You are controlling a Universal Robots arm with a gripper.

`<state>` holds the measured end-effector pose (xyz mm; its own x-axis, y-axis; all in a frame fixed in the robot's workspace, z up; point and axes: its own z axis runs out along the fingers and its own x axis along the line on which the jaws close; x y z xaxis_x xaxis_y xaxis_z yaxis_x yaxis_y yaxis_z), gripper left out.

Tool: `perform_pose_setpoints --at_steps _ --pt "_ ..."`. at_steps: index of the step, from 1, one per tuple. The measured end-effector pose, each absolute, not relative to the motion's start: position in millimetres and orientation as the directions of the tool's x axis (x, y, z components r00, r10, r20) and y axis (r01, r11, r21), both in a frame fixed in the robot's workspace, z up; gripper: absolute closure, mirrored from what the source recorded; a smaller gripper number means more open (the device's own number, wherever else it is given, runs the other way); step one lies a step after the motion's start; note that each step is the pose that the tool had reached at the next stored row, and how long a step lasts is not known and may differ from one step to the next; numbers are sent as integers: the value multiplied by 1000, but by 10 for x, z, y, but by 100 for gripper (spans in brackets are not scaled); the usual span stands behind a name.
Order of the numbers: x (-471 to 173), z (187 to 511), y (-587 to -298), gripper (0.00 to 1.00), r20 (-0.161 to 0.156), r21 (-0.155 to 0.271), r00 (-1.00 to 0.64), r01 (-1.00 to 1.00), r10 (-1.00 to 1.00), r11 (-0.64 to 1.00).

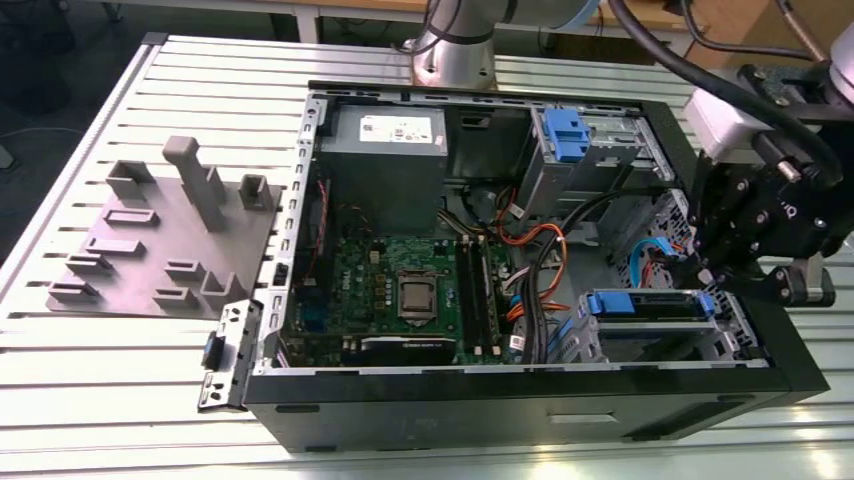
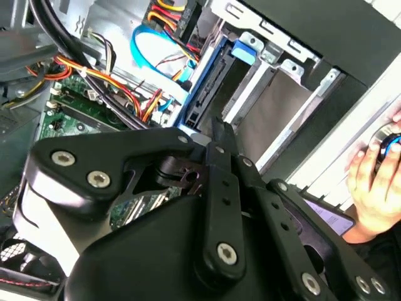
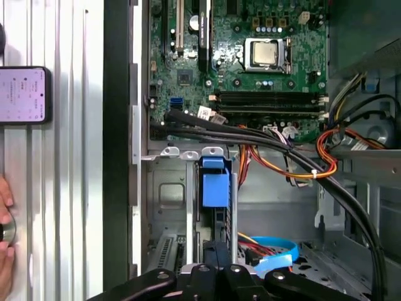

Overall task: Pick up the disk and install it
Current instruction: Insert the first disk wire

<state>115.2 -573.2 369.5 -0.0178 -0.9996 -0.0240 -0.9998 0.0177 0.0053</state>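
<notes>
The disk (image 1: 650, 305) sits inside the open computer case (image 1: 534, 400), in the drive bay at the exterior view's lower right, its blue rail facing up. In both wrist views it stands edge-on in the bay slot, showing a blue rail (image 3: 215, 185) and a blue tab (image 2: 245, 50). My black gripper (image 1: 703, 272) hangs just above the disk's right end at the case wall. The fingers (image 2: 217, 128) come together in a narrow tip right at the disk's near end (image 3: 216, 251), with nothing between them.
A power-supply box (image 1: 387, 140) and a second drive cage with a blue latch (image 1: 567, 135) fill the case's far side. Orange and black cables (image 3: 282, 157) cross beside the bay. A grey fixture (image 1: 160, 240) stands at the left. A hand (image 2: 376, 182) and phone (image 3: 22, 94) lie outside the case.
</notes>
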Motion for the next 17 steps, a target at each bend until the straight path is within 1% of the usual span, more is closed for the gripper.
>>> perform_pose_setpoints --at_steps 11,17 --pt "1389 3694 -5676 89 -24 11 -18 -1000 -1000 18" --pt "1471 3681 -5553 89 -24 13 -18 -1000 -1000 18"
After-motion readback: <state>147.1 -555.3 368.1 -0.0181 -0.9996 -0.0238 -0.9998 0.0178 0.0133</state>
